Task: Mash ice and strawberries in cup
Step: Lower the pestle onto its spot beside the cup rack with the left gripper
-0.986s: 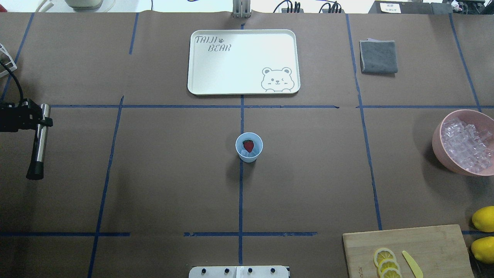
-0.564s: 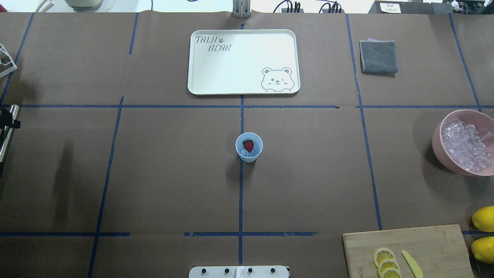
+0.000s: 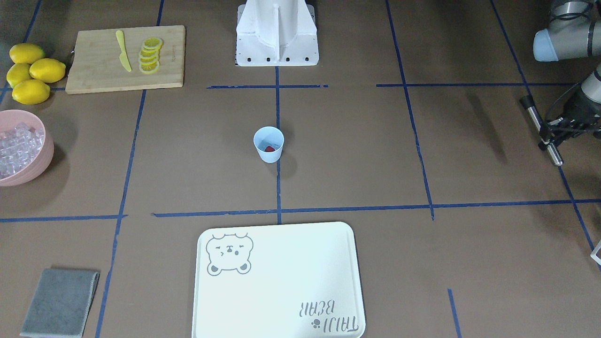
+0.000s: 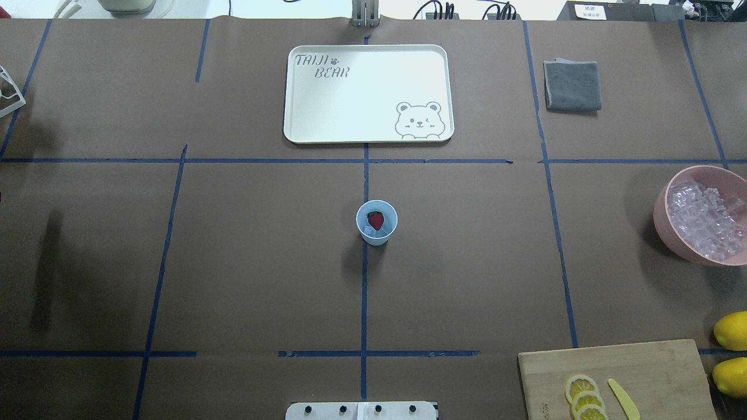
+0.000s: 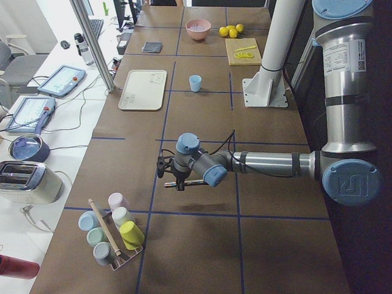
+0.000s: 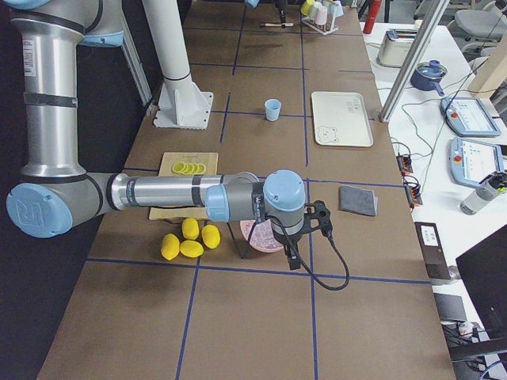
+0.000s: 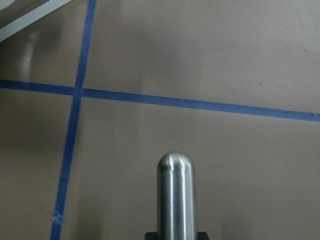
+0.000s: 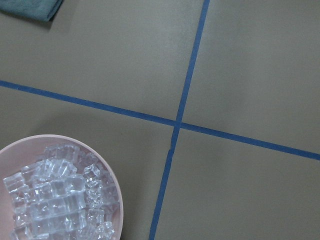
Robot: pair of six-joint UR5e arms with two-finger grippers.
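The cup (image 4: 376,222) is seen standing upright at the middle of the worktop (image 4: 262,274), on a blue tape line. Inside it a strawberry (image 4: 376,220) is seen lying whole on top of the ice (image 4: 370,233), and nothing is touching the cup. The left pincer (image 3: 546,136) is held above the worktop near its left end, well apart from the cup, and it is clamped on a metal rod (image 3: 542,131) at about mid-length. The rod is carried roughly level, with its black tip toward the robot's edge of the worktop and its rounded steel end (image 7: 175,192) toward the far edge. The right pincer (image 6: 290,255) is held over the right end of the worktop, just above and beside a pink bowl (image 8: 112,185) filled with more cubes, likewise well apart from the cup. Whether this pincer is open or closed cannot be told, since its fingers are not shown by the wrist camera. The cup is thus placed between the two pincers.
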